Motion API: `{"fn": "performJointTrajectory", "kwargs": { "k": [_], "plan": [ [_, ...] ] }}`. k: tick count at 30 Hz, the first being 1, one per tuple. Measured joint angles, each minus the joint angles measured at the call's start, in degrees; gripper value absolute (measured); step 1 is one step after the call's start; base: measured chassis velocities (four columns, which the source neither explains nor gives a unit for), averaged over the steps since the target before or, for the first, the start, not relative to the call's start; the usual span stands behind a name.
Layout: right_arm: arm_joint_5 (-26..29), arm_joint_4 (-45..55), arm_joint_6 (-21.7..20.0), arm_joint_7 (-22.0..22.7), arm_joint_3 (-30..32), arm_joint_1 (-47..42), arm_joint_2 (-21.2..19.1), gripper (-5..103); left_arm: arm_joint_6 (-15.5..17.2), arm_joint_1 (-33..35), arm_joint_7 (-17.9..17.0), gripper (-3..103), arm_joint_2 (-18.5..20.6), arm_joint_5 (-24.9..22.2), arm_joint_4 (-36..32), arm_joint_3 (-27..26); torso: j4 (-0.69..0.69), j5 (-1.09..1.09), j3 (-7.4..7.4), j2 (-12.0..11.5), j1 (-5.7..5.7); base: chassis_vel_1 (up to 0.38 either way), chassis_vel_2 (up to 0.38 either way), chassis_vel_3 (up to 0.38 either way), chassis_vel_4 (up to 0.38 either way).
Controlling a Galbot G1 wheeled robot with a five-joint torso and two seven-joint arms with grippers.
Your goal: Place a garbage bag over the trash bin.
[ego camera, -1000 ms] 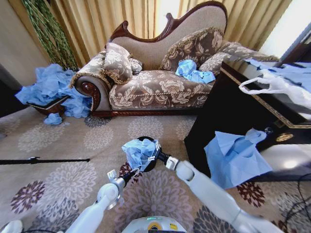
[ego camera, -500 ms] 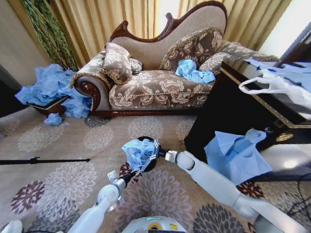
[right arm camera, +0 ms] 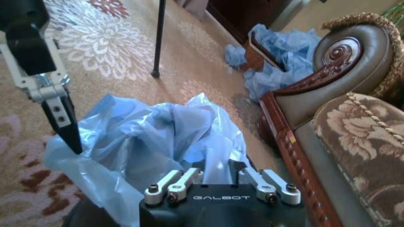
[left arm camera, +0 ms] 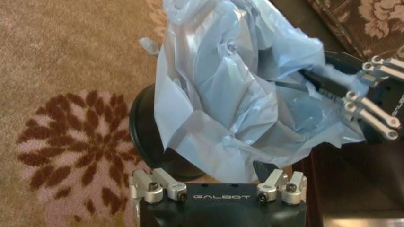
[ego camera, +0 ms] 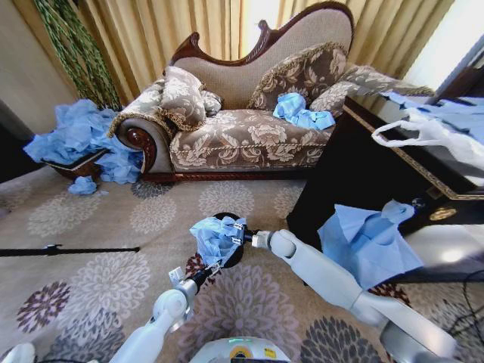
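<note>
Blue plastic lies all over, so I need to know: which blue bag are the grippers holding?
The small crinkly light-blue garbage bag draped over the black cylindrical trash bin, between left gripper and right gripper.

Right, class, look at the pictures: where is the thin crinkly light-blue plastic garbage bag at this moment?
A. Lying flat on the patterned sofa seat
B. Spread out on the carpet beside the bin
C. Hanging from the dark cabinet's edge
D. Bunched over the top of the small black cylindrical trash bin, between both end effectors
D: the thin crinkly light-blue plastic garbage bag sits bunched on the small black cylindrical trash bin, with the left end effector and right end effector at its edges.
</note>
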Motion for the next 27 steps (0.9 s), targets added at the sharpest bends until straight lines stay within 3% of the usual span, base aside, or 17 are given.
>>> {"fn": "performJointTrajectory", "kwargs": {
  "k": [8, 27],
  "plan": [
    [0.74, -0.09, -0.24, 1.82, 0.32, 1.15, 0.83, 1, -0.25, -1.26, -0.23, 88, -0.48, 0.11, 1.53, 0.17, 0.01, 0.00, 0.00, 0.00, 0.00, 0.000, 0.000, 0.000, 0.000],
    [1.36, -11.08, 1.39, 3.63, 6.30, 6.47, 6.86, 0, -0.50, -5.79, -1.40, 76, -2.72, 1.06, 6.35, 1.17, 0.01, 0.00, 0.00, 0.00, 0.00, 0.000, 0.000, 0.000, 0.000]
  ]
}}
